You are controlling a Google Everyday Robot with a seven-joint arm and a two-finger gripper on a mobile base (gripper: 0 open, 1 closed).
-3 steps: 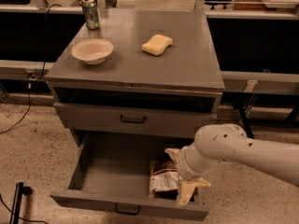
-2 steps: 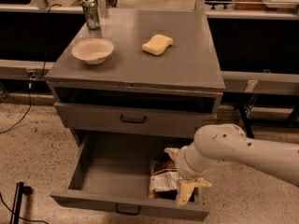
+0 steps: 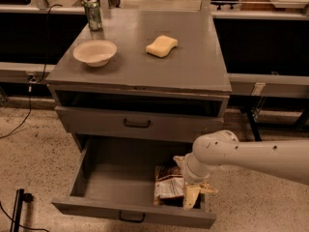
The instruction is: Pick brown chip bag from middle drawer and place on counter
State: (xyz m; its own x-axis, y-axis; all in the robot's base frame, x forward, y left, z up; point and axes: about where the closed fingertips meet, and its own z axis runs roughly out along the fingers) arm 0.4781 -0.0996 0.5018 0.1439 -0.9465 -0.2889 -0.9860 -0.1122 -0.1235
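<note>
My hand [image 3: 195, 195] is down in the pulled-out middle drawer [image 3: 116, 178], at the right edge of the brown chip bag [image 3: 167, 186] lying near the front right corner. My hand is open. On the worktop [image 3: 193, 69] sit a white bowl [image 3: 95, 52], a yellow sponge [image 3: 161, 46] and a can [image 3: 93, 14]. The floor [image 3: 29, 153] is speckled.

Tool [image 3: 195, 194] down low, arm [image 3: 251, 156] outstretched
</note>
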